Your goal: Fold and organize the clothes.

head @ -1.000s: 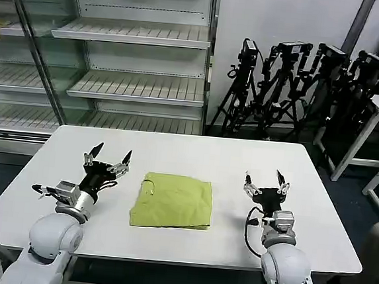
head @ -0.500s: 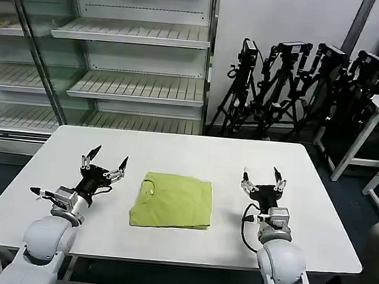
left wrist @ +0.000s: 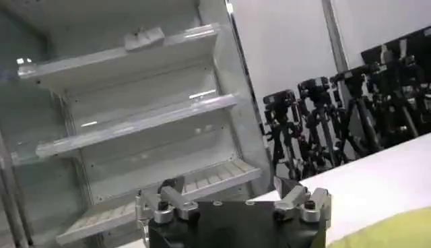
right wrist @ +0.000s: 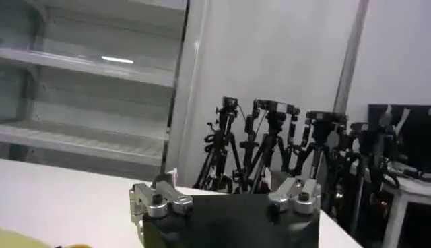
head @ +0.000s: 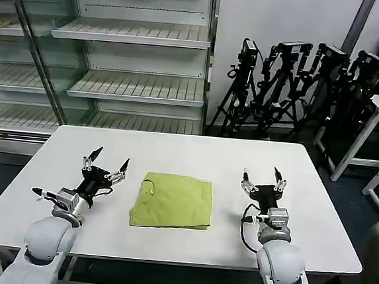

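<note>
White tabletop (head: 195,152) bears our lime yellow-green cotton T-shirt (head: 172,201), folded into a neat rectangle; we judge folding done, tidying perhaps left. Left gripper (head: 106,163) and right gripper (head: 260,179) flank it, fingers apart, empty.

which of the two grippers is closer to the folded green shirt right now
The left gripper. Its open fingers point past the folded yellow-green T-shirt toward the shelves, leaving a narrower strip of white table than beside the right gripper, also open.
</note>
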Robot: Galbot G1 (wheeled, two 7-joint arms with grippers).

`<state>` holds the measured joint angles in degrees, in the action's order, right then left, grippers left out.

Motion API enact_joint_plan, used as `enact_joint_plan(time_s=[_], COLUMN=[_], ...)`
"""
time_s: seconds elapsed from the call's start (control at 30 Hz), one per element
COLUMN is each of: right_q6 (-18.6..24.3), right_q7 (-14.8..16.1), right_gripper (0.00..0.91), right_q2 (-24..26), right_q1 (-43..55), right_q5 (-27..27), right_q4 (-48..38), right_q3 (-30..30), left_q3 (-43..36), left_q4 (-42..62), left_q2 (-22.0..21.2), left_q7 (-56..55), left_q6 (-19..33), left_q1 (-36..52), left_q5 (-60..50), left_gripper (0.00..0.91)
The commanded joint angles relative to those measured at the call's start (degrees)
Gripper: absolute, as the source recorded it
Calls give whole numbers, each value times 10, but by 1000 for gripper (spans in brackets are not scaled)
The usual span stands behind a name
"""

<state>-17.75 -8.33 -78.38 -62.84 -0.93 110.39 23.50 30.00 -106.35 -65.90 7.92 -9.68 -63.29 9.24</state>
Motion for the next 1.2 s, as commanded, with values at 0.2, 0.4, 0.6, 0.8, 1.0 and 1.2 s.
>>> enact_joint_plan(time_s=[0.2,0.4,0.6,0.8,1.0,1.2], right_q6=[1,1,3,11,32,61], right_q7=[-4,-4,2,5,18,33], right_gripper=[907,907,907,907,907,907], right_q2=[-6,-14,-17,-16,-25,-49], right_q1=[4,2,-1,-5,-16,-28], right_q5=[10,17,50,53,86,107], right_q4=[2,5,12,22,34,21], right_q3=[0,-5,2,13,20,13], left_q3=[-2,-6,-11,-15,12,50], left_q4=[-14,-17,-8,-8,-13,-36], left_q2=[11,15,19,10,-30,-55], left_q7=[6,1,-11,-15,-12,-22], left_q6=[23,26,33,41,93,133], left_q1=[0,1,5,7,-8,-82], left_q5=[-6,-12,-17,-33,-112,-146], left_gripper=[907,907,907,907,907,907])
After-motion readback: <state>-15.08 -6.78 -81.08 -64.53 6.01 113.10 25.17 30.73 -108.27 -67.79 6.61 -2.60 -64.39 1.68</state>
